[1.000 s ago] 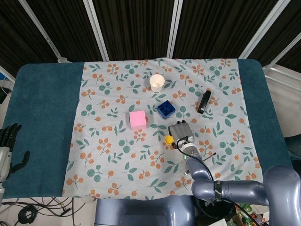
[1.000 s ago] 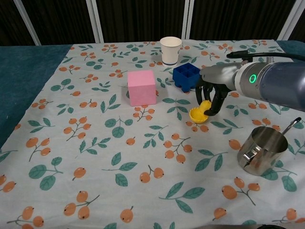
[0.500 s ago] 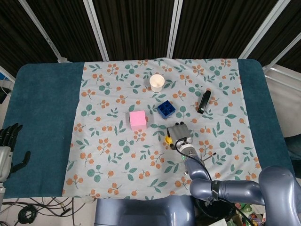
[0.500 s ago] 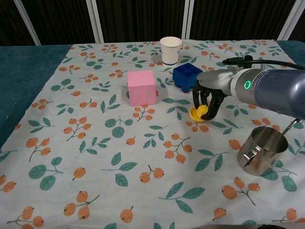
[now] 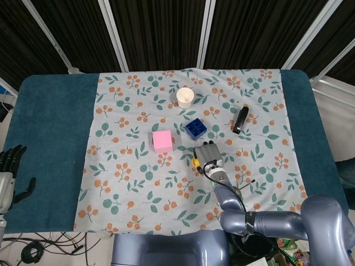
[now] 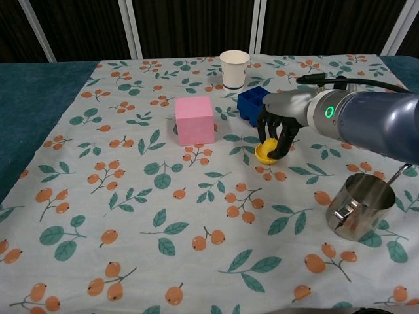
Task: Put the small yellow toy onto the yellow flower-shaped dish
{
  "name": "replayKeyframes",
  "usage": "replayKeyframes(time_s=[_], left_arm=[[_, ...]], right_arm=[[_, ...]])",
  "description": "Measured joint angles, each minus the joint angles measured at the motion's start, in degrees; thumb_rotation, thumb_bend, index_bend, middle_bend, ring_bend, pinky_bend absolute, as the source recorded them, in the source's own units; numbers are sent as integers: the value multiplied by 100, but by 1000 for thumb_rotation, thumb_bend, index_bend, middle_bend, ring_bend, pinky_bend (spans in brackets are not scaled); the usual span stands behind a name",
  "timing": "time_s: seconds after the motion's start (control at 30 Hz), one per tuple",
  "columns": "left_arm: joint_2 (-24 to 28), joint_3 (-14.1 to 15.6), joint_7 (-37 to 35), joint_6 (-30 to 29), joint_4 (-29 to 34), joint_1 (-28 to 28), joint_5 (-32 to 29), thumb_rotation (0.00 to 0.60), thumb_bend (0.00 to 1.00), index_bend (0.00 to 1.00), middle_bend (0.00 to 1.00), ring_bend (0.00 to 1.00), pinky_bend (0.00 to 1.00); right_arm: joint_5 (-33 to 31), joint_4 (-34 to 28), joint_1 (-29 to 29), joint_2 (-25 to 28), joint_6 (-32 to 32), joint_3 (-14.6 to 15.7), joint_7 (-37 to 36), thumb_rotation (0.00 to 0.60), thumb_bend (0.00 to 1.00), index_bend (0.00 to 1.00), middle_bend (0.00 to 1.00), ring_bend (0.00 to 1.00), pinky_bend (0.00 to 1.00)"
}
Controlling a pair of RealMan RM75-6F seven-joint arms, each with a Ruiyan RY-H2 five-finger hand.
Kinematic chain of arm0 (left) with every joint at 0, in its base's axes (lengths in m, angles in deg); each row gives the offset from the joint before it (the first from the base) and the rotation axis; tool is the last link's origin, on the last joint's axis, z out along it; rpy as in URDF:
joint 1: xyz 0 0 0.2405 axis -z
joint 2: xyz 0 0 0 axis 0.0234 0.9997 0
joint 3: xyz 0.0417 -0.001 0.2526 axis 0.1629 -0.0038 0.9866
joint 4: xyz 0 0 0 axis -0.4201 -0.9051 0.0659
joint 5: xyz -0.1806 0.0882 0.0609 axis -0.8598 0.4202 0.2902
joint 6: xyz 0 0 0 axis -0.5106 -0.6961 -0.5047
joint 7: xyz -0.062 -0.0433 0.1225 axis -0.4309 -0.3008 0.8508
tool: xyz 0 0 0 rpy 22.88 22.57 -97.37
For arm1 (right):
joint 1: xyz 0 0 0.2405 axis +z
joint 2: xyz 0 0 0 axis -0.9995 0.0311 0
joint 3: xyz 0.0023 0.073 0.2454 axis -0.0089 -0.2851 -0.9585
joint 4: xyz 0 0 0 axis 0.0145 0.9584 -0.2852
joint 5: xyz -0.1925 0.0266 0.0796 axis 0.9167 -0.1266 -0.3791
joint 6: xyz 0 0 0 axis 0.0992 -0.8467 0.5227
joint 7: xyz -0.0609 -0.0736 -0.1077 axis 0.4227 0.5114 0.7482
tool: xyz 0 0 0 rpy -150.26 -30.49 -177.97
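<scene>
Chest view alone shows the metal cup (image 6: 361,205) near the right hand (image 6: 275,127).

right hand (image 6: 276,127) fingers curled down, left hand (image 5: 10,172) spread

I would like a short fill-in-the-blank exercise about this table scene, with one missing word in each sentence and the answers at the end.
1. The right hand has its fingers around a small ____ object on the floral cloth.
2. The white paper cup stands ____ on the cloth.
3. The pink cube lies to the ____ of the blue block with square holes in the chest view.
4. The shiny ____ cup stands near the front right corner in the chest view.

Missing words: yellow; upright; left; metal
</scene>
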Motion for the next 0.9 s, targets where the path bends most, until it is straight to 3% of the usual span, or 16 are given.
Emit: replayKeyframes(time_s=[0.17, 0.4, 0.9], left_arm=[[2, 2, -3, 3, -1, 1, -1, 600, 411, 0, 26, 0, 0], [4, -2, -10, 7, 0, 5, -6, 600, 411, 0, 26, 0, 0], [10, -6, 10, 7, 0, 1, -33, 600, 411, 0, 26, 0, 0]], right_arm=[[-39, 54, 39, -52, -18, -4, 53, 600, 297, 461, 414, 207, 156], [-138, 147, 93, -120, -60, -24, 137, 600, 145, 297, 277, 194, 156], [-196, -231, 43, 180, -153, -120, 114, 600, 106, 273, 163, 144, 156]])
